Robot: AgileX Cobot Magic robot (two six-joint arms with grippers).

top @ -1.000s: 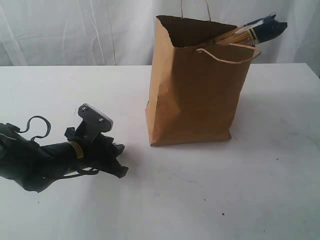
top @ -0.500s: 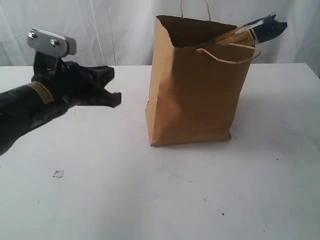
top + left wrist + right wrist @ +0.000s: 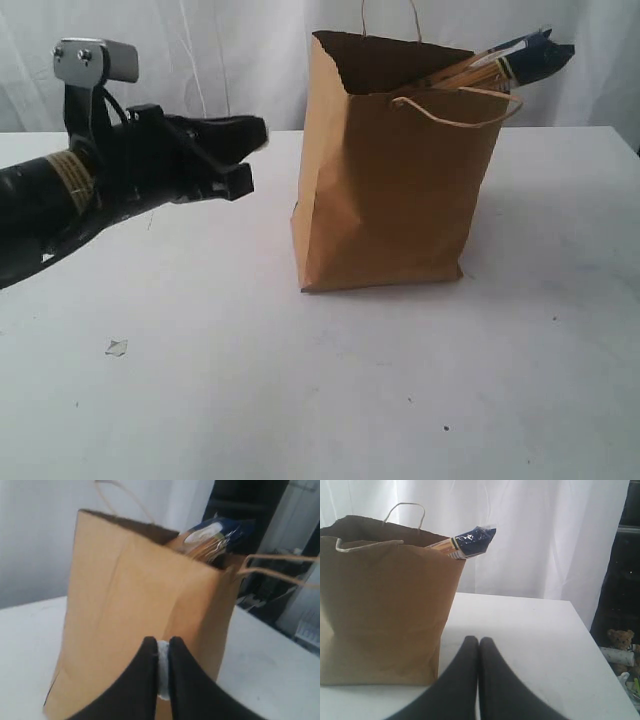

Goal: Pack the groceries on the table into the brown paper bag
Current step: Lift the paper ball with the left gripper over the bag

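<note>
While left end effector (image 3: 162, 642) pinches a whitish scrap (image 3: 162, 672) (identity unclear), right end effector (image 3: 478, 641) closed, creased kraft paper bag (image 3: 390, 200)

Matt, creased kraft paper of the brown paper bag (image 3: 390, 190); glossy film of the noodle packet (image 3: 535, 52); smooth matt table (image 3: 350, 390).

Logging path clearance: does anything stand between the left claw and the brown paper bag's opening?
No other object lies between the left claw, pinching a small white item, and the brown paper bag. The claw sits below the rim, so the bag's near wall faces it. The noodle packet pokes out at the far corner.
</note>
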